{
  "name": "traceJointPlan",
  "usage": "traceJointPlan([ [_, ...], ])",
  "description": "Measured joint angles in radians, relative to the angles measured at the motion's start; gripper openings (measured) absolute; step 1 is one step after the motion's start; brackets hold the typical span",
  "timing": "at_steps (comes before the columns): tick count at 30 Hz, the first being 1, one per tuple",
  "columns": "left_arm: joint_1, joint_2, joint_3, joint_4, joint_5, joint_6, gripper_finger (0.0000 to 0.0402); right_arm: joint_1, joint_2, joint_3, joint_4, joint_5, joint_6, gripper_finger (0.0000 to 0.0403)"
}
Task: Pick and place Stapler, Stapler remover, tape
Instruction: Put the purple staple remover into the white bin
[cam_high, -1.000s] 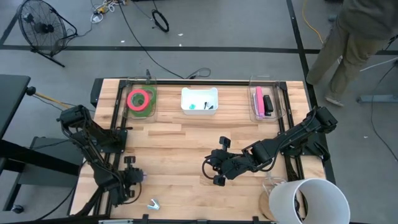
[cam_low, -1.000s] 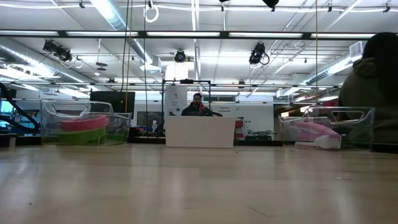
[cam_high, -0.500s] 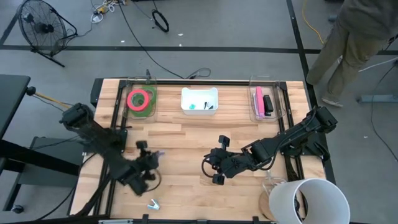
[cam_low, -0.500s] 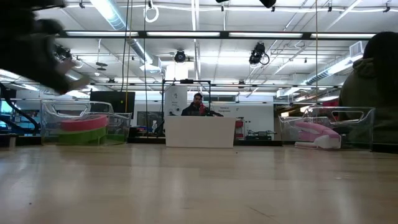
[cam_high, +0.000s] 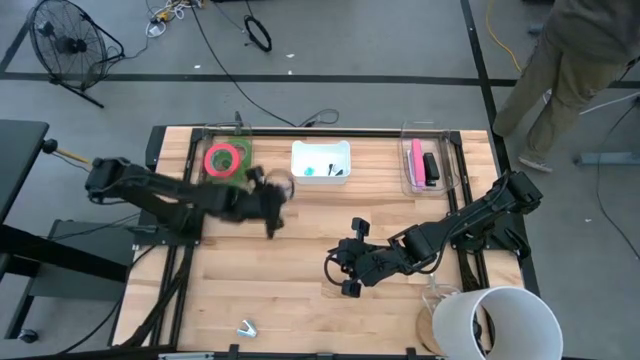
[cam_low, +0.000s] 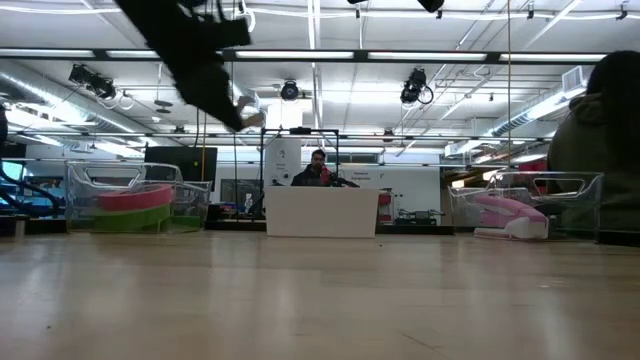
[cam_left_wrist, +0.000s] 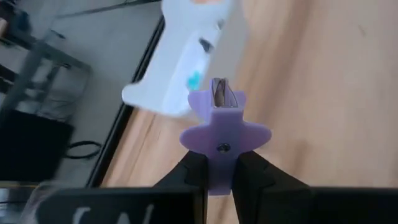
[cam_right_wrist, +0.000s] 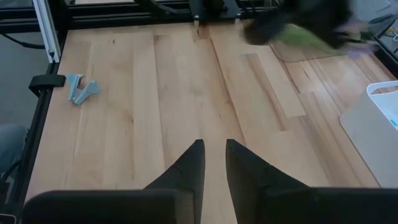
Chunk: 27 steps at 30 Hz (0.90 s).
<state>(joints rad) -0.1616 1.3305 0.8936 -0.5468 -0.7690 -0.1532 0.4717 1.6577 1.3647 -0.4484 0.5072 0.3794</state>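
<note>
My left gripper (cam_left_wrist: 222, 163) is shut on a purple staple remover (cam_left_wrist: 225, 134) and hangs above the table in front of the white tray (cam_high: 320, 160) at the far middle. In the high view this arm is blurred (cam_high: 268, 195). A second, pale grey staple remover (cam_high: 247, 327) lies flat near the front edge. The tape rolls (cam_high: 226, 160), red-pink on green, lie in a clear bin at the far left. The pink stapler (cam_high: 417, 160) lies in a clear bin at the far right. My right gripper (cam_right_wrist: 212, 149) hovers over the table's middle, its fingers a narrow gap apart with nothing between them. My left gripper pinches the purple remover's rear end (cam_left_wrist: 217, 177) between its two fingers. Its winged body and metal claws (cam_left_wrist: 221, 94) stick out past the fingertips. The fingers slant down from the table's left side. The remover is lifted clear of the table.
A large white bucket (cam_high: 495, 325) stands at the near right corner. A black thing (cam_high: 431, 168) lies beside the stapler in its bin. A person (cam_high: 575, 60) stands beyond the far right corner. Bare wood lies between the arms.
My left gripper has swung from the table's near left corner up and toward the far edge and right, to just in front of the white tray, turning as it went. It stays shut on the purple remover, which is carried clear of the table.
</note>
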Motion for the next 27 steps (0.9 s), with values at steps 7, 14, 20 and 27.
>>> traceJointPlan([
  [7, 0.297, 0.014, -0.001, 0.301, 0.306, 0.138, 0.004, 0.0, 0.0, 0.0, -0.001, -0.003, 0.0, 0.0064],
  [14, 0.471, 0.086, 0.0, 0.573, 0.495, 0.126, 0.004, 0.0, 0.0, 0.0, -0.005, -0.001, -0.045, 0.0064],
  [20, 0.551, 0.229, 0.004, 0.764, 0.533, 0.112, 0.004, -0.001, 0.0, 0.0, -0.004, 0.0, -0.08, 0.0064],
  [27, 0.618, 0.326, 0.033, 0.776, 0.628, 0.105, 0.004, -0.014, 0.0, 0.0, -0.002, 0.0, -0.128, 0.0064],
])
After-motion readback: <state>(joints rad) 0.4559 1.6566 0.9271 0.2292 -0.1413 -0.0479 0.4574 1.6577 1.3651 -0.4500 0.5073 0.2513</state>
